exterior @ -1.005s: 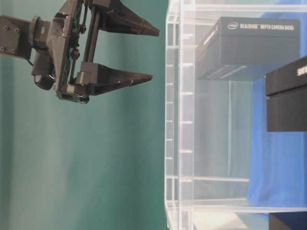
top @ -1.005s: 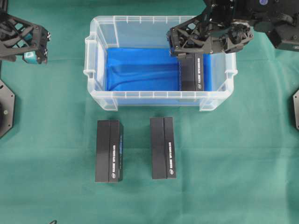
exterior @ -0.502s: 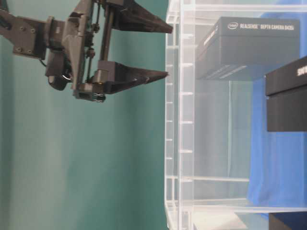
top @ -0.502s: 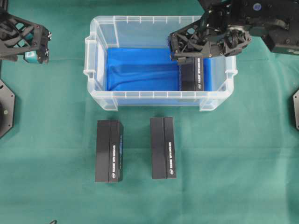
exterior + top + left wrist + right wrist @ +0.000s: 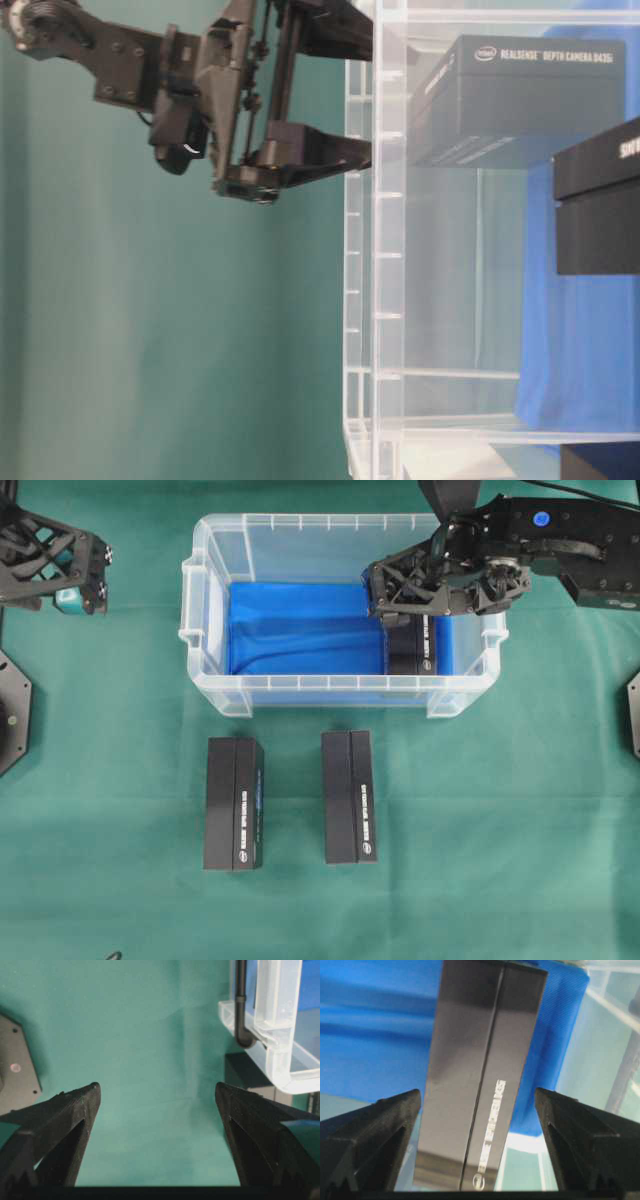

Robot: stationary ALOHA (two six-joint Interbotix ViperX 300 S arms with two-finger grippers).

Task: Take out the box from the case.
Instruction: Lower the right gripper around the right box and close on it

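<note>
- Right tool (image 5: 400,605) hangs wide apart over the box (image 5: 409,648), its fingers either side of it, not touching.
- The box stands on the blue cloth (image 5: 300,630) at the case's (image 5: 200,600) right end.
- Step in hand: lining up the grasp.
- Next: descend, close, lift clear of the rim.
- Left tool (image 5: 85,575), wide, left of the case.

Overhead: right gripper (image 5: 405,595) covers the far end of the box (image 5: 410,652) in the case (image 5: 340,695); contact cannot be told. Small print on the two black boxes (image 5: 234,803) on the table is too small to read.

Table-level: gripper fingertips pass behind the case wall, blurred.

Left wrist view: dark box (image 5: 248,1076) partly hidden under the case corner.
</note>
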